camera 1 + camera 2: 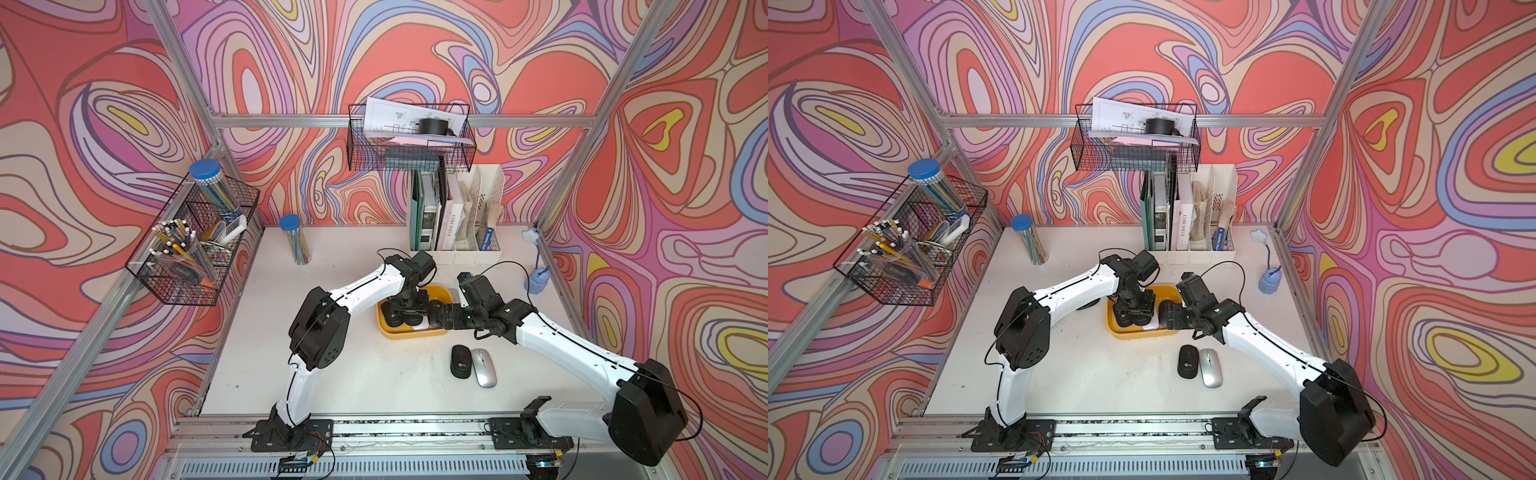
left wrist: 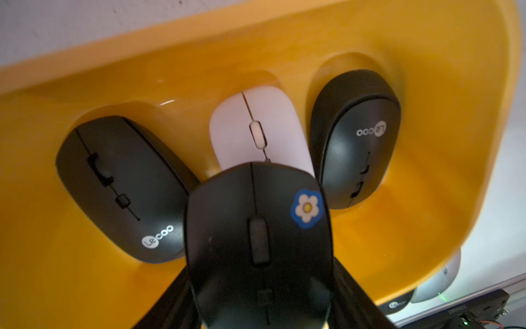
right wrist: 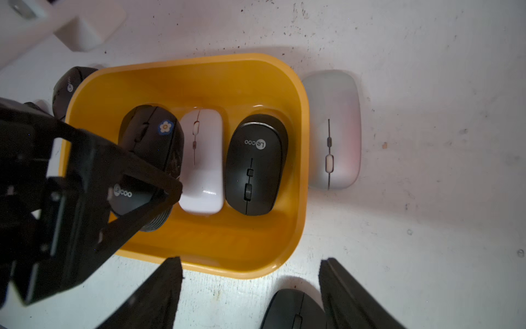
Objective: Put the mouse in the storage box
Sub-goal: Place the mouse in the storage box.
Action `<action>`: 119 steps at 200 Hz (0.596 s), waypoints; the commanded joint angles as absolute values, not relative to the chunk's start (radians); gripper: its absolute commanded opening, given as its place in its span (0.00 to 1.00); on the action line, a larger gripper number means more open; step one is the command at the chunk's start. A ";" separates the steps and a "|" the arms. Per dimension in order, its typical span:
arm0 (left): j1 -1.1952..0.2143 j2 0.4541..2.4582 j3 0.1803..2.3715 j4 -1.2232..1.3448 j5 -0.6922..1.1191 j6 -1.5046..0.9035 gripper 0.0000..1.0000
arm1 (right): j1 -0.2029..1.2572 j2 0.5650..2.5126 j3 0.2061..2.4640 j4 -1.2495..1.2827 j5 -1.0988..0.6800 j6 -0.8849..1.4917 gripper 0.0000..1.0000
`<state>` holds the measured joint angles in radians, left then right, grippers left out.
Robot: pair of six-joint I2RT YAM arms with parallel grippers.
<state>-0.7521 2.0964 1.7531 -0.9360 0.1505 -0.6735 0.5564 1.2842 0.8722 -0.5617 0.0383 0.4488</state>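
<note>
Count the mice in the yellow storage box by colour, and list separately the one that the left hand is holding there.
Black mice lying in the storage box: 2
White mouse lying in the box: 1
Black mouse with a flower sticker, held by the left hand: 1
Total: 4

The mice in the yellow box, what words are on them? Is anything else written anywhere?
"Lecoo": half-hidden black mouse, in the storage box.
"Lecoo": other black mouse, beside the white mouse.
Blue flower sticker, no words: held black mouse.
Logo cut off: outside black mouse, beyond the box.
"L'AME SOEUR", barely readable: book spine in the file organizer.
Too small to read: papers in the wire basket; blue box in the organizer.
</note>
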 commanded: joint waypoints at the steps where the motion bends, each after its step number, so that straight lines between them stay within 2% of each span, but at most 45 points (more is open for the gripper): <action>1: -0.746 2.118 1.770 -0.929 0.125 -0.649 0.47 | 0.551 1.289 0.862 -0.585 0.074 0.483 0.78; 119: -0.698 2.152 1.746 -0.882 0.150 -0.637 0.52 | 0.551 1.299 0.831 -0.585 0.087 0.495 0.80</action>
<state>-0.7086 2.1178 1.7481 -0.8936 0.1474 -0.6579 0.5564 1.2961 0.8471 -0.5827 0.0669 0.4847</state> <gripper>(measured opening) 0.634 0.799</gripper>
